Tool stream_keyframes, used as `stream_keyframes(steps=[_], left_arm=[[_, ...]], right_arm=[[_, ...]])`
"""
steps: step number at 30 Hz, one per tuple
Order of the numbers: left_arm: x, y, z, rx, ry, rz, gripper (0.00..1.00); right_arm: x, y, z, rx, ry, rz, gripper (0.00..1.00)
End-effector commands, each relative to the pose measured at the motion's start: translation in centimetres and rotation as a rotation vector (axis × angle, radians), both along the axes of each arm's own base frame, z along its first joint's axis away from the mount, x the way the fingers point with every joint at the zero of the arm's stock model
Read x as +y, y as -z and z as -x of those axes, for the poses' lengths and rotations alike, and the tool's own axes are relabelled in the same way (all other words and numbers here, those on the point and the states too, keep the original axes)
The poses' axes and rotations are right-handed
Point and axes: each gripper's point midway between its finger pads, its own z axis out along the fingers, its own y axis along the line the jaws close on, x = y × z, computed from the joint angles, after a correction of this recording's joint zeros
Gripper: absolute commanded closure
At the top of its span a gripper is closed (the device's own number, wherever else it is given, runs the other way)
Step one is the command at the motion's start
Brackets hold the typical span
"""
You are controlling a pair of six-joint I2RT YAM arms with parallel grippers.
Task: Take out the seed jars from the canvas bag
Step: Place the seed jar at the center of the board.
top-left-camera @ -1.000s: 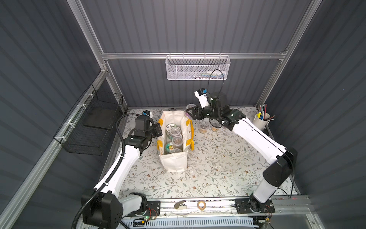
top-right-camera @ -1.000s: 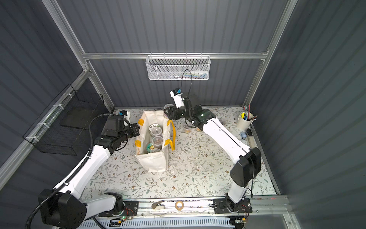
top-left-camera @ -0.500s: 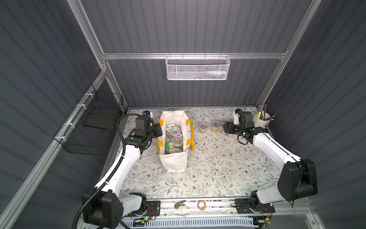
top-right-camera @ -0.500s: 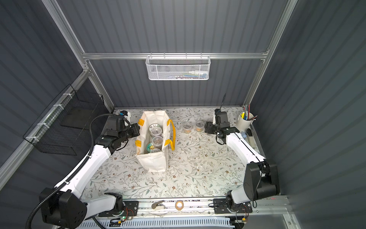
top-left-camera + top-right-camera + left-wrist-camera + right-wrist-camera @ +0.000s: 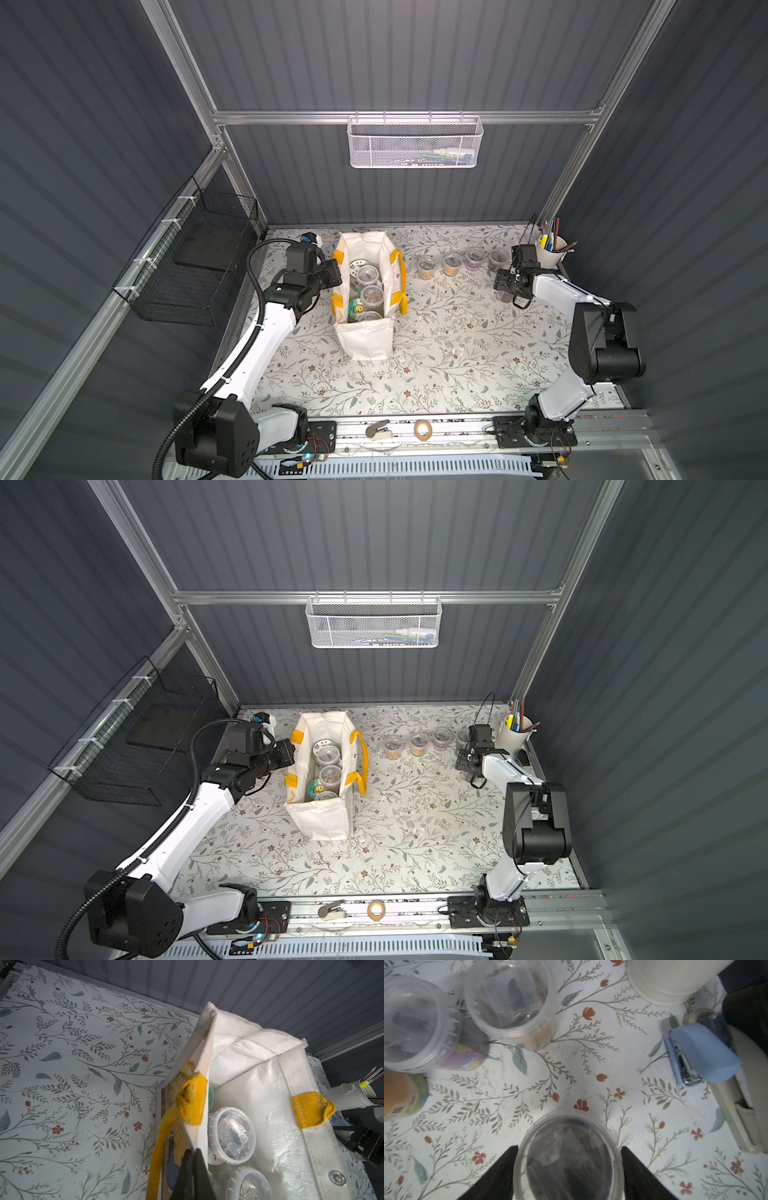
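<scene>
Seed jars (image 5: 371, 296) are in two places: several stand inside the canvas bag (image 5: 365, 345) on the far left part of the table (image 5: 436, 365), and a row of four small jars (image 5: 451, 264) stands to the right of the bag. A fifth jar (image 5: 568, 1165) sits between the fingers of the right gripper (image 5: 569, 1148), on the near side of the row's right end. In a top view it seems to rest on the table. The jaws stand right against its lid rim on both sides, and I cannot tell whether they press on it or are just clear. The left gripper (image 5: 192, 1151) is closed on the rim of the bag's left wall and holds the mouth open.

I judge that you are setting this jar down. Open the jaws wide first, then lift straight up, so that no finger catches the lid rim and tips the jar. Do not loosen the left pinch, because the soft wall may fold over the jars inside.

Room is narrow on the far right. The pen cup (image 5: 550, 255) and a blue stapler (image 5: 702, 1057) are near the jar, and the table's right edge is close. The middle and near part of the table gives more room, so go back to the bag that way, pass above the yellow handle (image 5: 401, 286) and enter from the top.
</scene>
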Motion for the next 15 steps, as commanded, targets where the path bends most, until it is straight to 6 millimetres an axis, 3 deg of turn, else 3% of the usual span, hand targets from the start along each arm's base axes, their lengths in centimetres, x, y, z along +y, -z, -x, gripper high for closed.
stream_keyframes(steps=[1,3,6,8,11,15], left_arm=[[0.0,0.7,-0.3,0.009,0.009,-0.014,1.00],[0.0,0.6,-0.4,0.007,0.009,-0.016,1.00],[0.0,0.4,-0.5,0.002,0.008,-0.016,1.00],[0.0,0.5,-0.5,0.005,0.007,-0.019,1.00],[0.0,0.5,-0.6,0.007,0.005,-0.021,1.00],[0.1,0.5,-0.6,0.010,0.003,-0.021,1.00]], right_arm=[[-1.0,-1.1,-1.1,-0.020,0.028,0.035,0.26],[-1.0,-1.0,-1.3,-0.016,0.027,0.022,0.23],[-0.4,-1.6,-1.5,-0.042,0.010,-0.009,0.04],[0.2,-2.6,-1.6,-0.081,-0.008,-0.042,0.01],[1.7,-5.5,-1.6,-0.176,-0.050,-0.101,0.01],[6.1,-12.6,-0.9,-0.368,-0.197,-0.113,0.01]])
